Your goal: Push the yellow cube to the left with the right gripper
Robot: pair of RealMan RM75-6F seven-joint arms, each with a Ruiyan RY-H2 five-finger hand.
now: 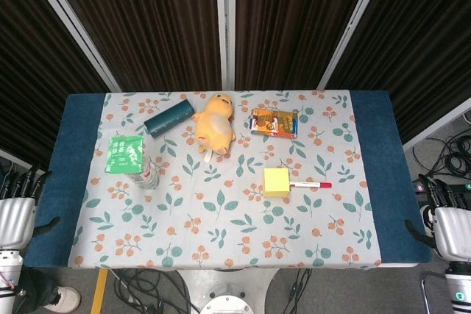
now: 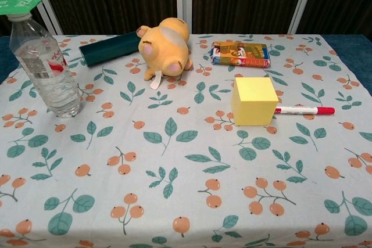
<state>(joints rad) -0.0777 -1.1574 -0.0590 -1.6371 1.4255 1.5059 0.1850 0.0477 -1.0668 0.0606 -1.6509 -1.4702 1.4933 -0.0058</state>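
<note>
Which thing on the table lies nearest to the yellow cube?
The red marker pen: its tip reaches the yellow cube on the cube's right side. The snack packet and plush toy lie farther back.

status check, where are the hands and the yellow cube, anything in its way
Left hand and right hand off the table edges, holding nothing. Yellow cube untouched, red pen at its right. Leftward path open.

Both views are evenly lit from overhead; bright, sharp, no blur. Soft short shadows are cast beneath the yellow cube (image 2: 254, 100). Mild glare is seen on bottle (image 2: 44, 62). Curtains stay dim.
</note>
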